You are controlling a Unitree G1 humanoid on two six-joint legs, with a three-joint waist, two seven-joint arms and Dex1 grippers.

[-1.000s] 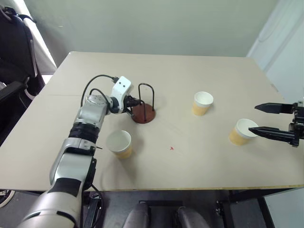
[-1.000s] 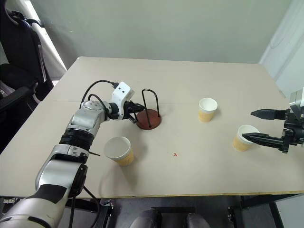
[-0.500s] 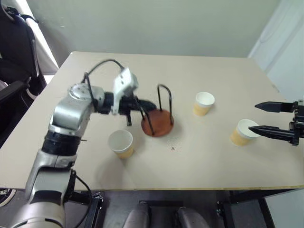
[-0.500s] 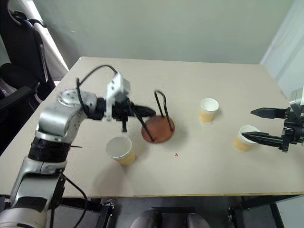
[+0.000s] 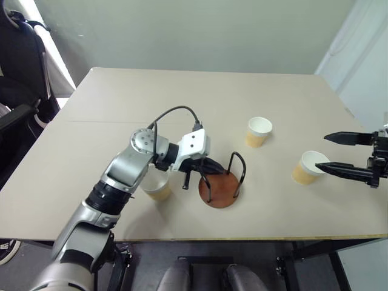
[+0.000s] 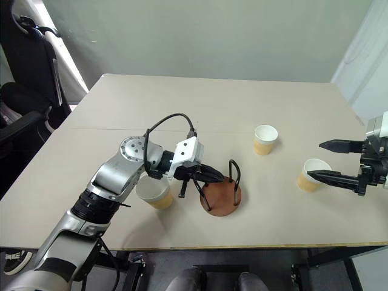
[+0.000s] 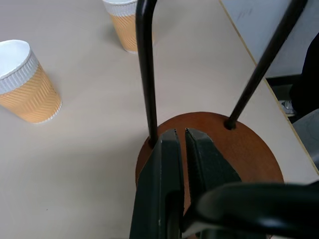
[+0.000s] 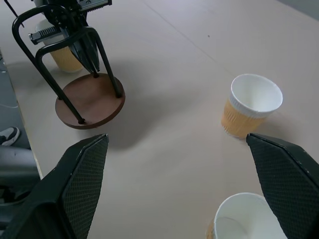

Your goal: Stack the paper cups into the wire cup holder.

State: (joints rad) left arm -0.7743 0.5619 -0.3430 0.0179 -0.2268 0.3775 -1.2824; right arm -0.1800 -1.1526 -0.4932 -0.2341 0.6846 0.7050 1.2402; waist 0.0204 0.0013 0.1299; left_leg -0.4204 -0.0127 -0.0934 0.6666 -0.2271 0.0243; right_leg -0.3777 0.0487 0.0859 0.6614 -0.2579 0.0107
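Near the front edge of the table, wire cup holder, brown disc base tilted, held by one black wire loop. Left pincer clamped together on that loop, fingers pressed close just above the base. Just beside the holder on the robot's left, partly behind the left arm, first paper cup, upright. Farther back and toward the right, second paper cup, upright, well apart from the holder. Near the table's right edge, third paper cup, upright, open mouth up. Right pincer spread wide apart, gripping nothing, hovering by the third cup, lower finger at its rim.
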